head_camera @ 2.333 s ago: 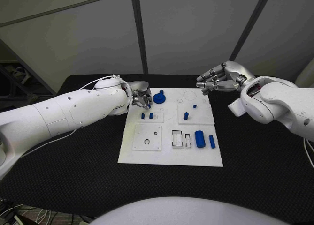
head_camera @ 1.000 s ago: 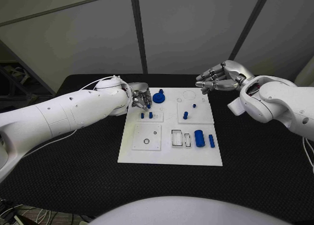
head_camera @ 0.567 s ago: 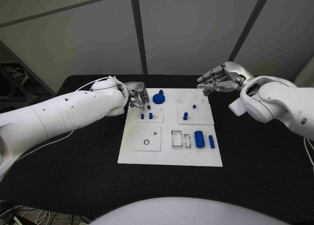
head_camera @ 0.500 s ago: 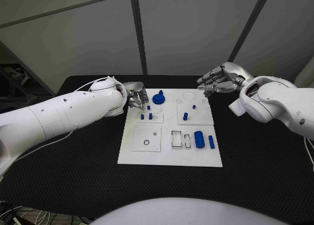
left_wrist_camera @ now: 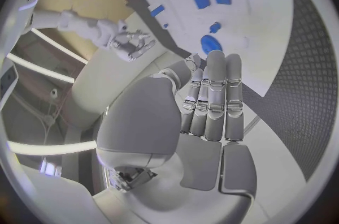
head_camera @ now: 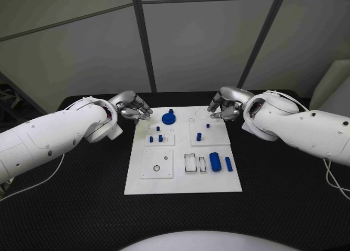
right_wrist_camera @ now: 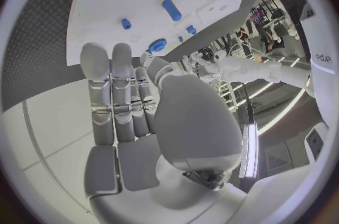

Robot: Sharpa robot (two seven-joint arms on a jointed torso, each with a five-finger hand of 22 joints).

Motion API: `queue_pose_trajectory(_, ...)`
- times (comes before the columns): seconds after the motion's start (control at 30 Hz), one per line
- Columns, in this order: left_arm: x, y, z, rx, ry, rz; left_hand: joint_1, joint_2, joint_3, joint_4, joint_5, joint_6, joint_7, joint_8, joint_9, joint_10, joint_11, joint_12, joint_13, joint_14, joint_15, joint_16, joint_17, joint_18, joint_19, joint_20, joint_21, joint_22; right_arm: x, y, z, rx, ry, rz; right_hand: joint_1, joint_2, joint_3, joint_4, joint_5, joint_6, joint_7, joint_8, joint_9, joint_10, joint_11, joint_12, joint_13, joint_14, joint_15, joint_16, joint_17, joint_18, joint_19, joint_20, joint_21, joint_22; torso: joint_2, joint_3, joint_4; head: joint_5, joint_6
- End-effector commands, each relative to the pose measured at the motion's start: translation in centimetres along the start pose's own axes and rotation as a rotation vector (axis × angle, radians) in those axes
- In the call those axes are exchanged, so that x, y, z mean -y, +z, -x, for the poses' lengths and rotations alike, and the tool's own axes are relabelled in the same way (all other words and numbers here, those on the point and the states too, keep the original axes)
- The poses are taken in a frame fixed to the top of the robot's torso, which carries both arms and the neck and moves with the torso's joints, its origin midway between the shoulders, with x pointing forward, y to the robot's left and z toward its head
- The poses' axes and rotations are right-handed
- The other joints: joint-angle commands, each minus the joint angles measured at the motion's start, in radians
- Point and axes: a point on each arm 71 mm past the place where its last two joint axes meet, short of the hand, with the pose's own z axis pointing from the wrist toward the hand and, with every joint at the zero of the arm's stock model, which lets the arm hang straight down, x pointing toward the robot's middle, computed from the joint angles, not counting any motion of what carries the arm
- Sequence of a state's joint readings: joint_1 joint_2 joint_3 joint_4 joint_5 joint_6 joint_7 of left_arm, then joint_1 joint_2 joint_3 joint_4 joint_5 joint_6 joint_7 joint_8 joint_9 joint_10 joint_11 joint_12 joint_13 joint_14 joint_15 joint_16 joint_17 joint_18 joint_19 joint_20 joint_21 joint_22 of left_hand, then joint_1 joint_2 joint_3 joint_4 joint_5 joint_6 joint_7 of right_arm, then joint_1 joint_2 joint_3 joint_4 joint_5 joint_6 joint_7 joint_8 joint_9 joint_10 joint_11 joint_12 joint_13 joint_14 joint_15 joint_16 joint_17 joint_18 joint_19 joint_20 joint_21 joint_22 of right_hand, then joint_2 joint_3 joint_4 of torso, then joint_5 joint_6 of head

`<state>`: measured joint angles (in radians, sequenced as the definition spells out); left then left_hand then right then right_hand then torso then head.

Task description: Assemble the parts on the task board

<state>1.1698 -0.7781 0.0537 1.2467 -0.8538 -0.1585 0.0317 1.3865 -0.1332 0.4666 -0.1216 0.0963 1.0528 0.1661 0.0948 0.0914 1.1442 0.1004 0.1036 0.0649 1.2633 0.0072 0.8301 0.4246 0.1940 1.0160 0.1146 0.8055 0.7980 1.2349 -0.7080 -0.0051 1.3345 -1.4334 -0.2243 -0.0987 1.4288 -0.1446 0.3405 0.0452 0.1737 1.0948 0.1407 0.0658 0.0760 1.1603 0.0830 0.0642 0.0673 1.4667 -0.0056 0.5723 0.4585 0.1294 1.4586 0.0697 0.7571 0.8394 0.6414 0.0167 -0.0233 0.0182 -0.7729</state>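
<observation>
Silver left hand (head_camera: pixel 133 108) curled, holding nothing, at board's 10 o'clock corner. Right hand (head_camera: pixel 226 104) same, empty, at 1 o'clock. White task board (head_camera: pixel 182 180) mid desk (head_camera: pixel 295 198), blue parts (head_camera: pixel 215 161) scattered on it.

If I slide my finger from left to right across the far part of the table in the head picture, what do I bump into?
Left robot hand → round blue part on the white task board → right robot hand.
</observation>
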Motion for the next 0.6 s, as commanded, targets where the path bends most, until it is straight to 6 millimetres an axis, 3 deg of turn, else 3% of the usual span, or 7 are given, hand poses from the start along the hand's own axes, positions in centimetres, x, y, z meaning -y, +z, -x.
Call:
queue_pose_trajectory(0.03,0.5,-0.6,0.9,0.142,-0.438,-0.086,-0.007,0.006,0.005,-0.002,0.002,0.010,0.001,0.003,0.000,0.009,0.001,0.002,0.001,-0.011,0.000,-0.029,-0.015,-0.010,-0.014,-0.001,-0.013,-0.007,-0.1,0.3,-0.4,-0.026,-0.192,-0.009,-0.002,-0.014,0.012,-0.005,0.000,-0.002,0.002,-0.001,-0.002,-0.014,0.000,-0.002,0.000,0.030,-0.003,0.048,0.029,-0.020,0.002,0.001,0.096,0.089,0.000,-0.0009,0.0002,-0.009,0.005)
queue_pose_trajectory(0.27,0.8,-1.8,0.6,0.158,-0.717,-0.151,-0.006,0.018,0.005,-0.003,0.002,0.017,0.001,0.000,0.001,0.016,0.000,0.001,0.001,-0.017,0.002,-0.076,-0.038,-0.010,-0.026,-0.001,-0.032,-0.017,-0.4,0.8,-1.7,-0.097,-0.245,-0.016,-0.019,-0.022,0.041,-0.026,0.000,-0.015,0.005,-0.001,-0.003,-0.024,0.005,-0.002,0.001,0.011,0.003,0.238,0.179,-0.039,-0.011,0.009,0.301,0.283,-0.001,-0.0017,-0.0003,-0.015,0.002)
queue_pose_trajectory(0.6,1.2,-2.6,0.2,0.146,-0.793,-0.190,-0.007,0.021,0.002,-0.004,0.000,0.017,0.002,-0.001,0.001,0.016,0.001,0.000,0.001,-0.018,0.003,-0.088,-0.044,-0.011,-0.030,-0.001,-0.038,-0.020,-0.7,1.2,-3.0,-0.149,-0.253,-0.014,-0.029,-0.022,0.052,-0.039,0.000,-0.027,0.009,-0.001,-0.004,-0.033,0.010,-0.002,0.001,0.002,0.005,0.322,0.244,-0.044,-0.019,0.022,0.375,0.353,-0.001,-0.0016,-0.0005,-0.016,-0.002)
